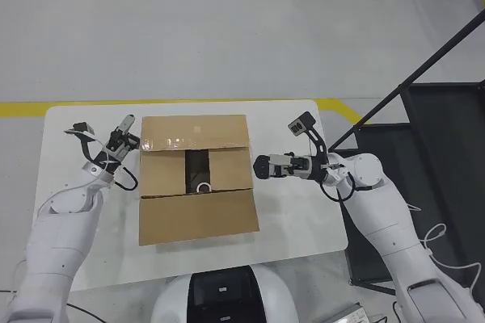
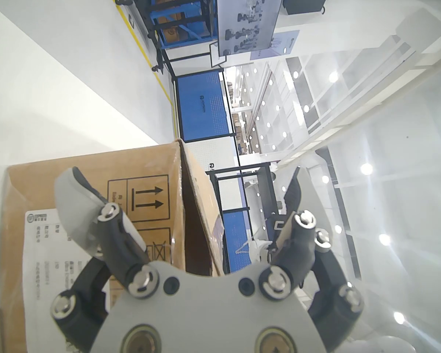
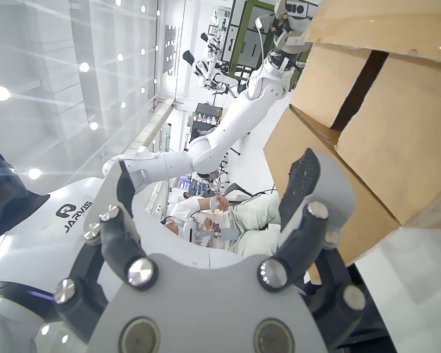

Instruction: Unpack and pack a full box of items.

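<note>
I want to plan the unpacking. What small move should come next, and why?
Probably the right gripper should lift the inner flap beside it: it and the left gripper hang open at the two sides of the box, and the inner flaps leave only a narrow gap over the inside.

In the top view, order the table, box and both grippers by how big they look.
1. table
2. box
3. left gripper and right gripper: they look about alike, so tied smallest.

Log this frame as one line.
box: top partly open | left end effector: open, beside box | right end effector: open, beside box
</note>
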`<state>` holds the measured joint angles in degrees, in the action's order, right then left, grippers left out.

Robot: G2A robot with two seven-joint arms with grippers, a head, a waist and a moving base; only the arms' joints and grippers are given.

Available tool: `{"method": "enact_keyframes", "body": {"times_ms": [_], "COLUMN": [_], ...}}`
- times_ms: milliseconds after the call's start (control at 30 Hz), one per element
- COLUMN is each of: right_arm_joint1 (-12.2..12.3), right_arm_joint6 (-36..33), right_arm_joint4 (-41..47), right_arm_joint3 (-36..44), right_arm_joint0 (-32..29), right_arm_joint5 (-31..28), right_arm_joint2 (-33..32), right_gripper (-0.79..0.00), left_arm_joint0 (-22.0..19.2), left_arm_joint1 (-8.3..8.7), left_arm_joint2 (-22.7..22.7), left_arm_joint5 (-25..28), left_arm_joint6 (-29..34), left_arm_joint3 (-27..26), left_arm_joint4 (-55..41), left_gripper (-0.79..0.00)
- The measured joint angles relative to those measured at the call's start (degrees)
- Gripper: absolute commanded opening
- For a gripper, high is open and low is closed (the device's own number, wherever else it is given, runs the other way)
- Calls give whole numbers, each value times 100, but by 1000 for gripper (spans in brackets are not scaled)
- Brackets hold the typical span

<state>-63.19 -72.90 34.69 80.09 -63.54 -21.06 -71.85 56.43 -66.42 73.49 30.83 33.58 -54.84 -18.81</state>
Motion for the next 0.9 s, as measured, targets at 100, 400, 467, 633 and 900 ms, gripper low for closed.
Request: {"method": "enact_keyframes", "body": {"times_ms": [100, 400, 467, 633, 900], "right_arm_joint1": [-1, 60, 52, 8, -237], "right_arm_joint6": [0, -126, -174, -162, 89], "right_arm_joint4": [-33, -632, -570, -410, -341], "right_arm_joint3": [-17, -644, -802, -1129, -1812], "right_arm_joint0": [6, 116, 181, 389, 963], "right_arm_joint5": [32, 487, 565, 702, 638], "right_arm_joint2": [40, 86, 129, 273, 996], "right_gripper": [0, 0, 0, 0, 0], "left_arm_joint0": [20, 313, 503, 1300, 1854], "left_arm_joint1": [0, 182, 242, 395, 444], "left_arm_joint2": [4, 675, 913, 1646, 2035], "left_arm_joint5": [15, -89, -143, -418, -660], "left_arm_joint6": [68, -358, -374, -307, -337], "left_arm_joint3": [-49, -415, -679, -1748, -2453], "left_arm_joint4": [12, 395, 397, 210, -2], "left_gripper": [0, 0, 0, 0, 0]}}
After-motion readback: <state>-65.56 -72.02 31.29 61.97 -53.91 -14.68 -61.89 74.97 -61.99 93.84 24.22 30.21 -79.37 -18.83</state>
